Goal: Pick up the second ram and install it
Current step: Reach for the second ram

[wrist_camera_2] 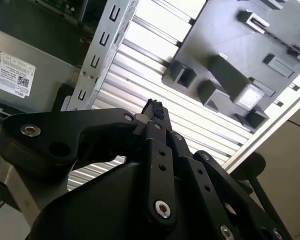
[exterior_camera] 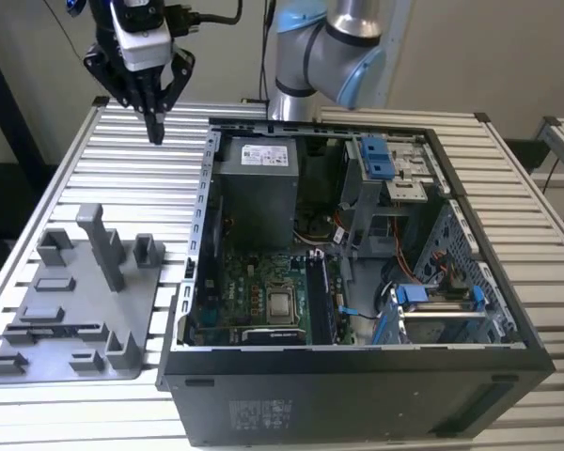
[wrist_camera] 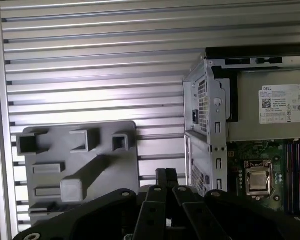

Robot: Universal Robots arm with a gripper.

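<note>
What looks like the second ram [exterior_camera: 56, 330], a thin dark strip, lies in a long slot of the gray holder plate [exterior_camera: 80, 303], though I cannot be sure of that reading. The gripper [exterior_camera: 155, 132] hangs high beyond the plate's far edge, well apart from it, clenched on nothing. By this the pickup is not yet made, and installation in the open computer case [exterior_camera: 357, 376] beside the plate is left to do.

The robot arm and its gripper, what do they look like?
The arm is silver-grey tubing with light blue joint caps. The gripper has a white-and-grey body, black cables on top, and black linked fingers pinned with silver screws.
</note>
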